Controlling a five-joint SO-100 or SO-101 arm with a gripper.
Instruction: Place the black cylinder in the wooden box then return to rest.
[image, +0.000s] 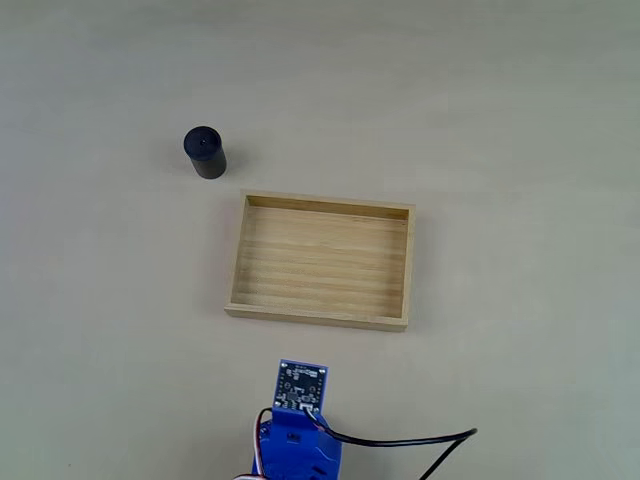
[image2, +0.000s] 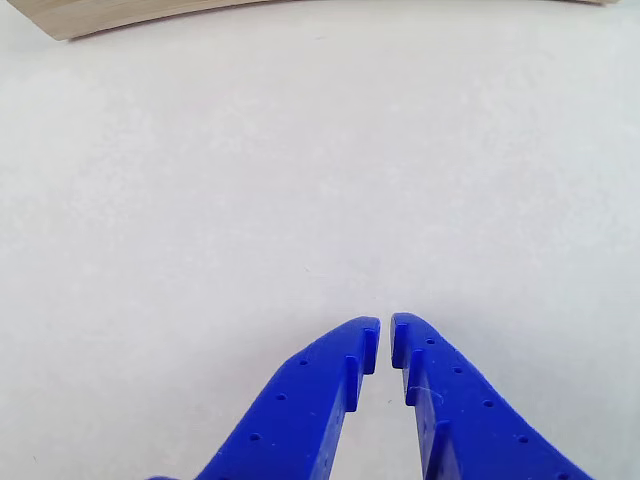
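In the fixed view, you have the small matte black cylinder (image: 205, 151) standing upright on the pale table (image: 520, 120), up and to the left of the shallow rectangular box of light wood (image: 322, 260). It sits near the box's upper left corner but clear of it, not touching the wall. The box floor shows its plank grain and holds nothing.

Your blue arm (image: 298, 440) comes in at the bottom edge of the same view, below the box and apart from it, with a small dark circuit board (image: 301, 383) on top and a black cable (image: 410, 441) trailing off to the right.

In the other view, the blue two-finger gripper (image2: 385, 340) points over bare table toward the near wall of the wooden box (image2: 130, 14) at the top edge. Its fingertips (image2: 360, 340) are drawn almost together, with only a thin slit between them, and they grip nothing.
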